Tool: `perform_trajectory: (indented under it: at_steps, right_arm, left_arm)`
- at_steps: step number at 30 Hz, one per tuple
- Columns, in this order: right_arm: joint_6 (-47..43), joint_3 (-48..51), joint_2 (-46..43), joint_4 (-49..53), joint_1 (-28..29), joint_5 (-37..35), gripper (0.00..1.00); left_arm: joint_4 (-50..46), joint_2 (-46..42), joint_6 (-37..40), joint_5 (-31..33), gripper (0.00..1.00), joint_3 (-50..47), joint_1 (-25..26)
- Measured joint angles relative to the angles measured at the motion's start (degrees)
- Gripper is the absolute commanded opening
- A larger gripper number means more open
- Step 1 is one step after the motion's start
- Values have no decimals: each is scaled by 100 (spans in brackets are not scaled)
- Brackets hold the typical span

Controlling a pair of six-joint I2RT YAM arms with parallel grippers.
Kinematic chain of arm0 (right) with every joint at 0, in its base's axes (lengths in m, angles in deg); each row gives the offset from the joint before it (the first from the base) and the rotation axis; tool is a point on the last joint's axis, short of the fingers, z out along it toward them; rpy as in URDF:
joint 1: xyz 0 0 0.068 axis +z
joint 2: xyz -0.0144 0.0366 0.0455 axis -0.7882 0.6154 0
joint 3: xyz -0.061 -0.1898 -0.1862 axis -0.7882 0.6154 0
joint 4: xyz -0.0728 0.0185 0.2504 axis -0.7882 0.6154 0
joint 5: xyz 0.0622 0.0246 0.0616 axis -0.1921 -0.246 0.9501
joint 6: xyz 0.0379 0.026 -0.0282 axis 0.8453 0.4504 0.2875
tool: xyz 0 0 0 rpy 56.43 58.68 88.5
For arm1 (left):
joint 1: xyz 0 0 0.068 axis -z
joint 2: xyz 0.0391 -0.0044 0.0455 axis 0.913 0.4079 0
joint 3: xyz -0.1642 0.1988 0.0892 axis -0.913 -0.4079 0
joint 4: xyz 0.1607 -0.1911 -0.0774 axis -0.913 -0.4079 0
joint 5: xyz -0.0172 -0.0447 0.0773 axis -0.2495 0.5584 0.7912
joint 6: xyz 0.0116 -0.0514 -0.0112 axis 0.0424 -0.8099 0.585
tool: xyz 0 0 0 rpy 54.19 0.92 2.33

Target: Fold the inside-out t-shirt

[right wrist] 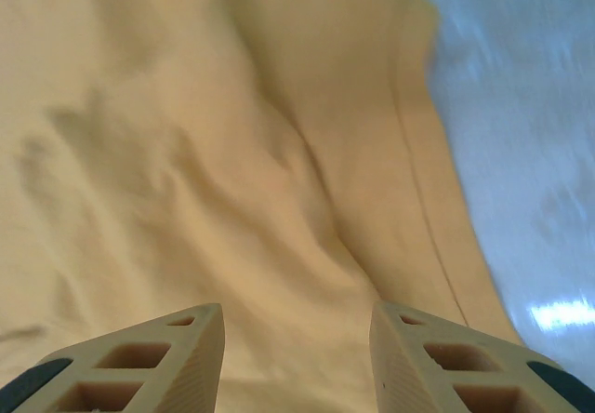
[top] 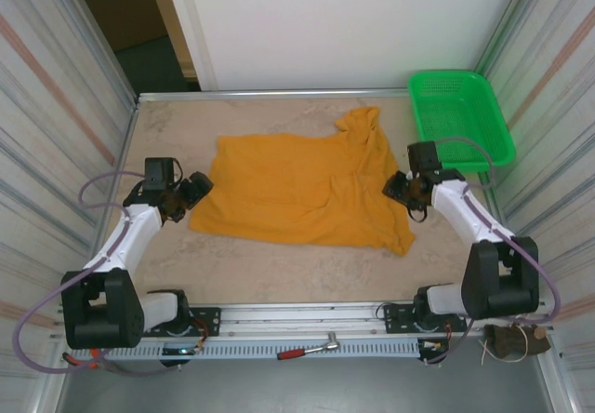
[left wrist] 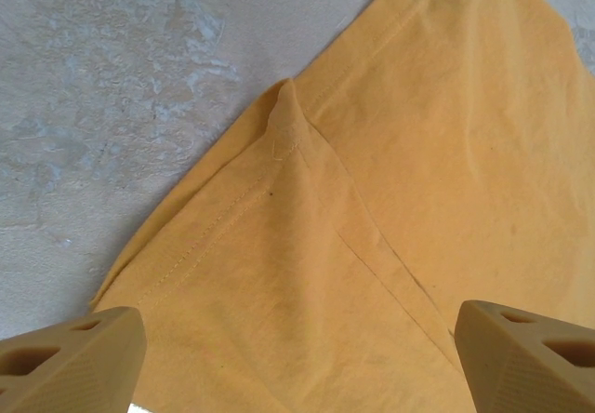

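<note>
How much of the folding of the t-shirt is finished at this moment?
Done: the soft orange-yellow cotton t-shirt lies spread mostly flat on the beige table. In hand: the left hand and right hand, both open, sit at its opposite side edges, gripping nothing. Left: the folding itself; no fold looks made yet.

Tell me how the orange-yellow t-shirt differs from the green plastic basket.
The soft orange-yellow cotton t-shirt lies flat and wrinkled in the middle of the beige table; the rigid green plastic mesh basket stands with raised walls at the far right corner. The t-shirt covers more area than the basket. Each shows one plain colour.
</note>
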Motion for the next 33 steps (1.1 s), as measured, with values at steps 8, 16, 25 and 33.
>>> perform_trajectory:
  at_steps: [8, 16, 25, 33]
  right_arm:
    - [299, 1084, -170, -33, 7, 267, 41]
    - [413, 1091, 96, -448, 7, 391, 0]
    - [498, 1088, -905, 57, -271, 258, 0]
    - [590, 1252, -1272, 417, -946, 127, 56]
  left_arm:
    - [17, 2, 48, -46, 87, 0, 0]
    - [20, 2, 48, -66, 87, 0, 0]
    - [52, 20, 48, -70, 87, 0, 0]
    - [83, 133, 50, -105, 87, 0, 0]
